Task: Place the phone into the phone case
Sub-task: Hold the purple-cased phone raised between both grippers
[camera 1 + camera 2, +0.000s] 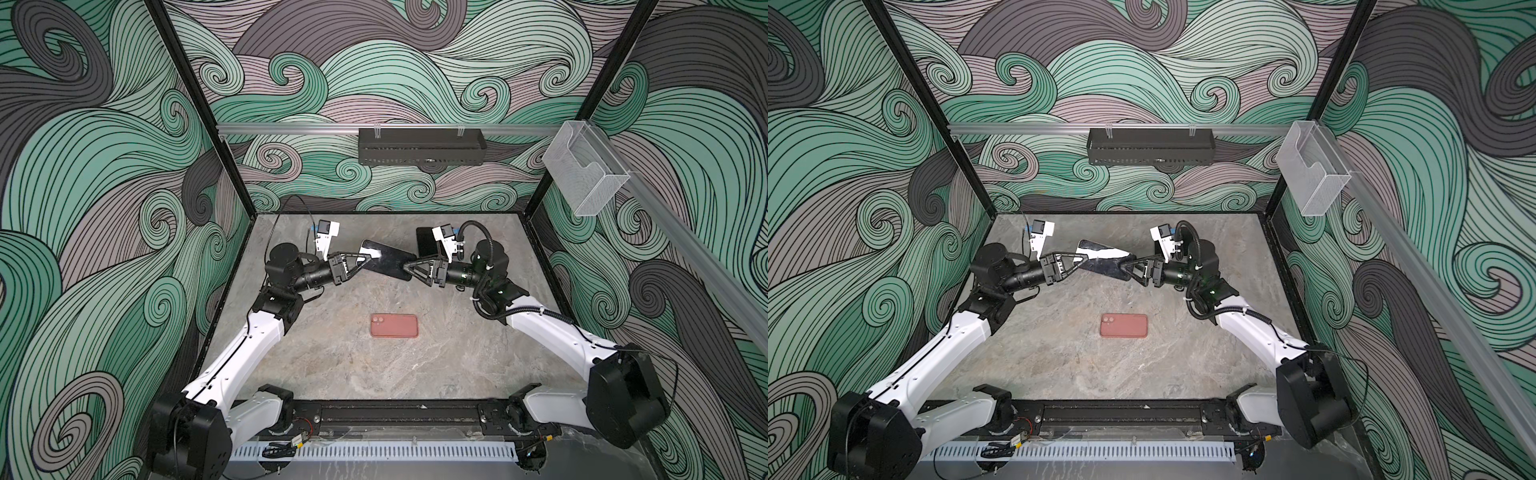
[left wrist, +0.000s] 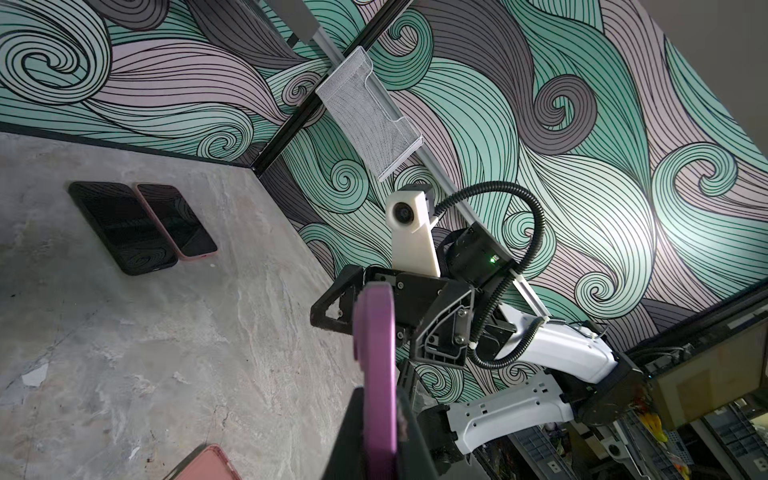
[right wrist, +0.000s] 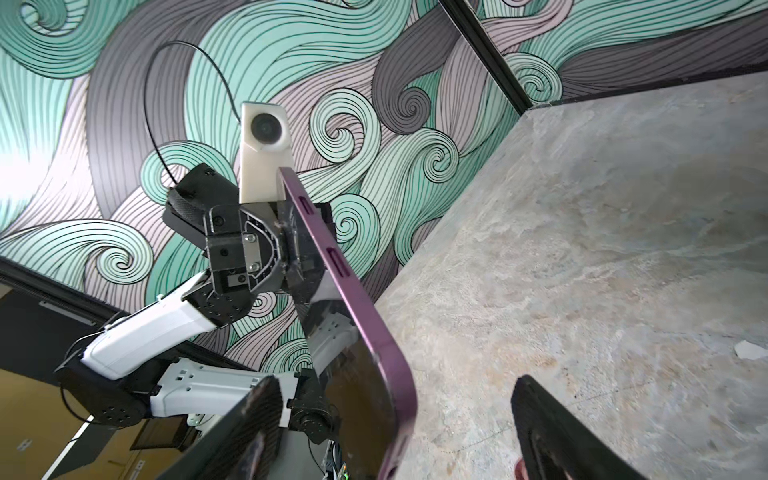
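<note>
The purple-edged phone (image 1: 388, 259) hangs in the air over the far tabletop (image 1: 332, 374), well apart from the pink phone case (image 1: 394, 325) lying nearer the middle. The left fingers (image 2: 349, 449) pinch one end of it. The right fingers (image 3: 548, 428) stand spread around the other end, not gripping. This looks like a regrasp: the right fingers should close squarely on the flat faces before the left lets go, or the phone may tip or drop
</note>
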